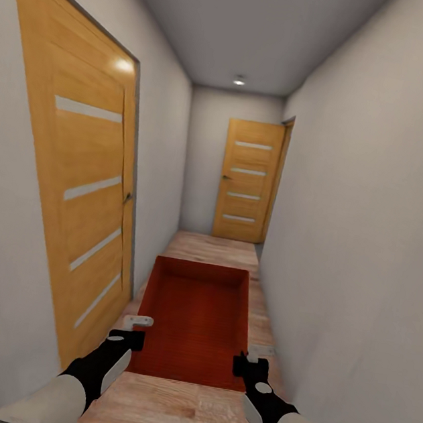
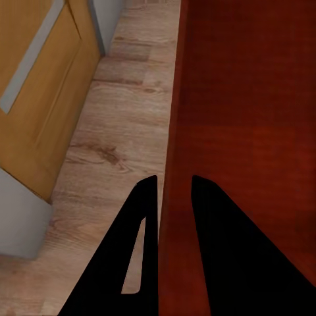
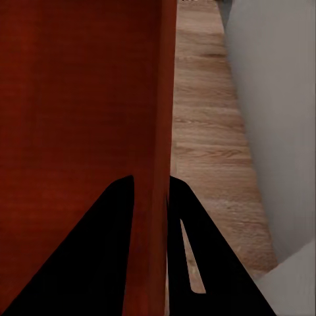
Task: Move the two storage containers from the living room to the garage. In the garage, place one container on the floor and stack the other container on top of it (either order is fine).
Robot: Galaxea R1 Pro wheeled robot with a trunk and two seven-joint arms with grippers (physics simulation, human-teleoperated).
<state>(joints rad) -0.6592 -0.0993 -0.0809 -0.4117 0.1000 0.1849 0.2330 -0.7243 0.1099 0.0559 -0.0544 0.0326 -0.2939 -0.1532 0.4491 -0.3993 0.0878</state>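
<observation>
Narrow corridor with a wood floor point(image 1: 220, 247) runs to a far door point(image 1: 246, 181); a second door point(image 1: 76, 164) stands beside the bin point(image 1: 195, 317). That orange-red, flat-bottomed bin hangs level between both grippers. Wrist views show each side wall pinched: left gripper point(image 2: 174, 191), right gripper point(image 3: 151, 181). Walls point(image 1: 371, 229) stand close beside the bin's long edges.
</observation>
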